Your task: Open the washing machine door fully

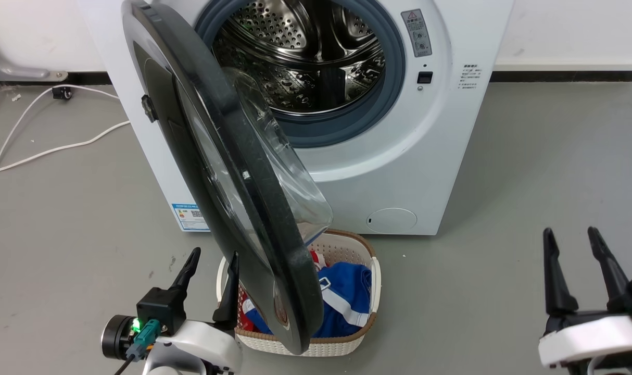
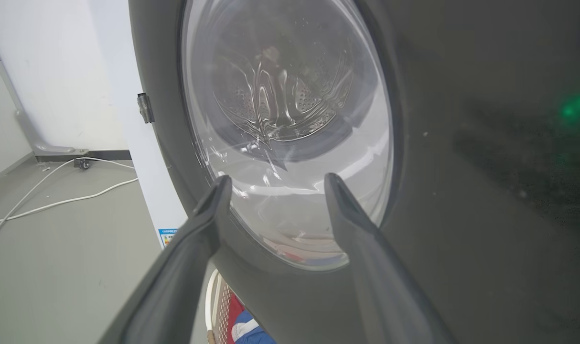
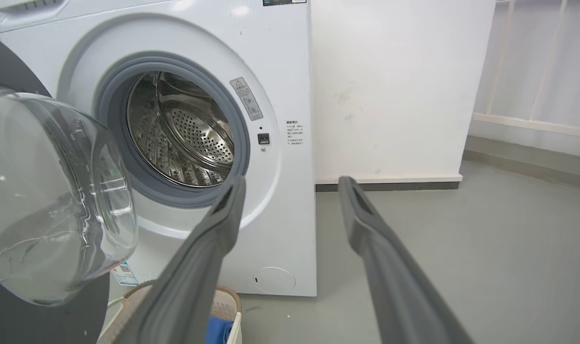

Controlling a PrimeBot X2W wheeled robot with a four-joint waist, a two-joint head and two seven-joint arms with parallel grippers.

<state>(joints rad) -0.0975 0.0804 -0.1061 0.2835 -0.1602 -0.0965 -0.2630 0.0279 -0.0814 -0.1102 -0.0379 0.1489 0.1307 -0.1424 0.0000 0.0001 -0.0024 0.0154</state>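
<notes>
The washing machine door (image 1: 227, 172), a black disc with a bulging clear glass bowl (image 1: 290, 177), stands swung out roughly square to the white washing machine (image 1: 399, 172), hinged at its left. My left gripper (image 1: 214, 258) is open just left of the door's outer face, near its lower edge. In the left wrist view the left gripper (image 2: 275, 184) points at the door's window (image 2: 290, 124), very close; contact cannot be told. My right gripper (image 1: 571, 237) is open at the lower right, well away from the door. The right gripper (image 3: 290, 184) faces the machine front, with the glass bowl (image 3: 51, 191) at left.
A woven laundry basket (image 1: 347, 250) with blue and red clothes sits on the floor under the door's free edge. The steel drum (image 1: 305, 57) is open behind it. White cables (image 1: 50, 151) trail on the grey floor at left. Open floor lies to the right.
</notes>
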